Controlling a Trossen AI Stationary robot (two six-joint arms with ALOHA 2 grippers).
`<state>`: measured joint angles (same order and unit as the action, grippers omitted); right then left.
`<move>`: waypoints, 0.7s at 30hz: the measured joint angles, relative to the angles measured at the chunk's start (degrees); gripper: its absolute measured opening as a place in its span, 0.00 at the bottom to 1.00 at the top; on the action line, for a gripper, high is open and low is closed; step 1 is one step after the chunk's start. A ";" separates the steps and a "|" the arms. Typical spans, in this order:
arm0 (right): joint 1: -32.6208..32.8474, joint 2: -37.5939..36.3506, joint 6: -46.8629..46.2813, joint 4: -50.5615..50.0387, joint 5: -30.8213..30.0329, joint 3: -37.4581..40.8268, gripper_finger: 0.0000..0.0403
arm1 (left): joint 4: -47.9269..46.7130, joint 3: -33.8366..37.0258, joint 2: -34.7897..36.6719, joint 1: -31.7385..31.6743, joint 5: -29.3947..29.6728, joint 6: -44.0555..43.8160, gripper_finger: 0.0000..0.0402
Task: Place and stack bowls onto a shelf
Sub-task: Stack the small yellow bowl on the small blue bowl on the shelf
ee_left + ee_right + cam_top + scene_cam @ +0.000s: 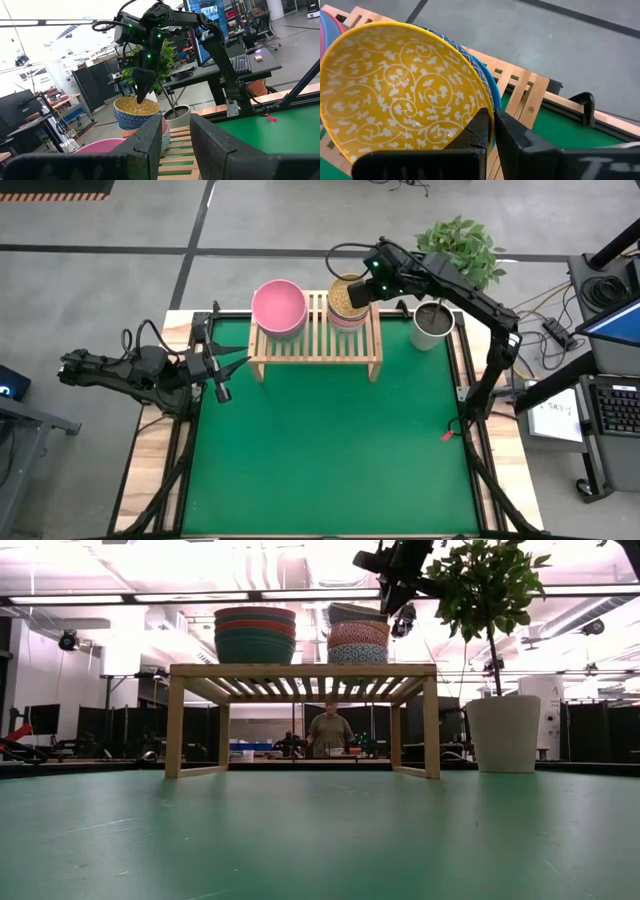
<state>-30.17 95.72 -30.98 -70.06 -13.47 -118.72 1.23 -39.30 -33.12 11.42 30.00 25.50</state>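
Right end effector (pixel 493 131) pinched thin on yellow bowl's (pixel 395 90) rim over right stack: rigid, glossy, breakable, probably slippery.

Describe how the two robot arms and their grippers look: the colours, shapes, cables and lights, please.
Both arms are dark, jointed and slim. The right arm carries small green lights near its wrist and a black cable looping over it; the left arm also trails dark cables. The right gripper has two flat, black, blocky fingers; the left gripper looks the same.
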 joint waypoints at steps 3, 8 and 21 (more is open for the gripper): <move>0.00 0.00 0.38 0.00 0.01 0.00 0.03 | -0.02 0.01 0.00 0.00 0.00 0.00 0.21; 0.02 0.00 1.15 0.02 0.00 0.00 0.03 | -0.02 0.00 0.00 0.00 0.00 0.00 0.21; 0.15 -0.02 1.75 -0.21 -0.04 -0.02 0.03 | -0.07 -0.01 0.00 0.00 0.00 0.02 0.21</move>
<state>-30.02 95.70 -29.23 -70.27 -13.52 -118.74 1.17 -39.31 -33.12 11.42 30.00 25.52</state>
